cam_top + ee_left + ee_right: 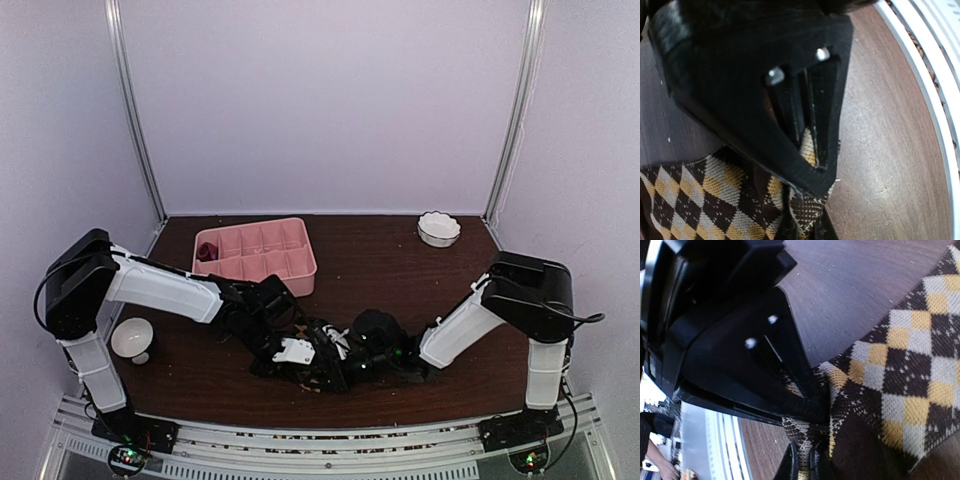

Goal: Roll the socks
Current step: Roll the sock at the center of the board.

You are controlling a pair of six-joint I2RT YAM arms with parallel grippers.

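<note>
One dark wood tabletop (380, 270) carries everything; one pink divided tray (300, 278) sits at the back left; one brown-and-tan checkered sock (900, 380) lies front centre, the left hand (810, 150) and the right hand (812, 395) each clamped narrow on its fabric; two white bowls stand apart, a fluted bowl (438, 228) far right, a plain bowl (131, 338) near left.

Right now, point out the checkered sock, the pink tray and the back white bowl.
checkered sock (910, 390), right wrist view, diamond-patterned middle.
pink tray (303, 281), top view, front wall.
back white bowl (439, 240), top view, near side.
</note>
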